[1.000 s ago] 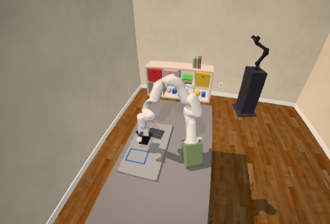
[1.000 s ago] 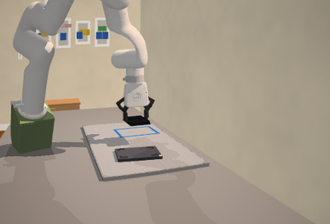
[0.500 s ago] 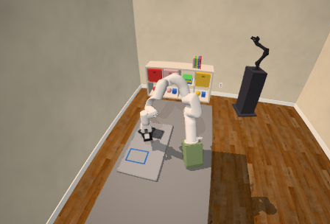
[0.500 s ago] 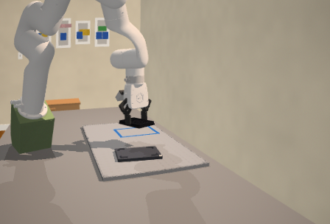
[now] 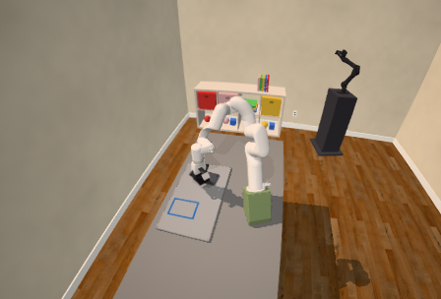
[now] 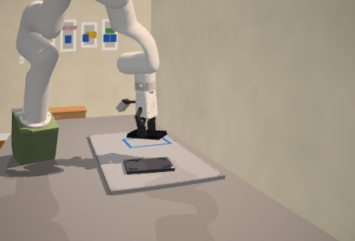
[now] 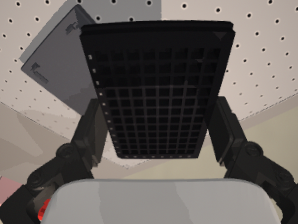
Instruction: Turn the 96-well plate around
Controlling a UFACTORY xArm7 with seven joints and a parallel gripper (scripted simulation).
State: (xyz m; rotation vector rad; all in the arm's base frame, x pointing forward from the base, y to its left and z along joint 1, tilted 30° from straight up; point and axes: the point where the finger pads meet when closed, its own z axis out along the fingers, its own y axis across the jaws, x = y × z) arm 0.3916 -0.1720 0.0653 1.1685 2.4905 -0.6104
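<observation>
My gripper [image 6: 145,128] is shut on the black 96-well plate [image 6: 147,134] and holds it level a little above the grey deck. In the wrist view the plate [image 7: 160,90] fills the middle, with my two fingers clamped on its long sides. The plate nest N1 [image 6: 148,165] is a dark flat frame on the deck and stands empty. It also shows at the upper left of the wrist view [image 7: 55,62], beside and below the plate. The blue taped outline B1 [image 6: 146,142] lies on the deck in front of the nest and the held plate. In the top view the plate [image 5: 201,177] hangs under the wrist.
The perforated grey deck [image 5: 195,203] carries B1 [image 5: 183,208] near its front end. The arm's green base block [image 5: 257,206] stands to the right of the deck. A shelf unit [image 5: 239,108] and a black pedestal [image 5: 336,120] stand far back by the wall.
</observation>
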